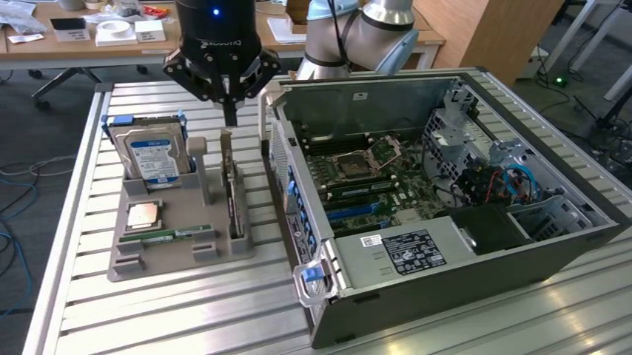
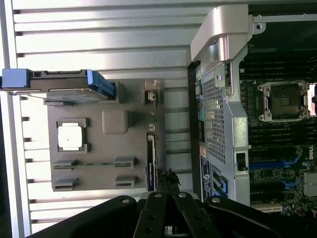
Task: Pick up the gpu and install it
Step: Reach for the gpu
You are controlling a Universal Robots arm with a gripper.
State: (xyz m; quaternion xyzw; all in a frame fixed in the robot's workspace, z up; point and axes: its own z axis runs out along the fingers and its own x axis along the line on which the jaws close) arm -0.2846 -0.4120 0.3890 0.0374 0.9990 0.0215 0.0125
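The gpu [image 1: 234, 198] is a thin dark card standing on edge in a slot of the grey holder [image 1: 168, 260] on the exterior view's left. In the wrist view the gpu [image 2: 151, 153] is a slim strip seen edge-on. My gripper [image 1: 230, 118] hangs just above the card's far end with its black fingers pressed together, shut on nothing. The wrist view puts the fingertips of the gripper [image 2: 168, 176] close beside the card's end, slightly toward the computer case [image 1: 425, 292]. The case lies open on its side, its motherboard [image 1: 363, 177] exposed.
The holder [image 2: 99, 146] also carries a blue-labelled hard drive [image 1: 150, 154] standing upright, a CPU [image 1: 144, 214] lying flat and a green RAM stick [image 1: 180, 235]. The case's perforated wall [image 2: 218, 99] rises right next to the holder. Everything rests on a slatted aluminium table [image 1: 148, 318].
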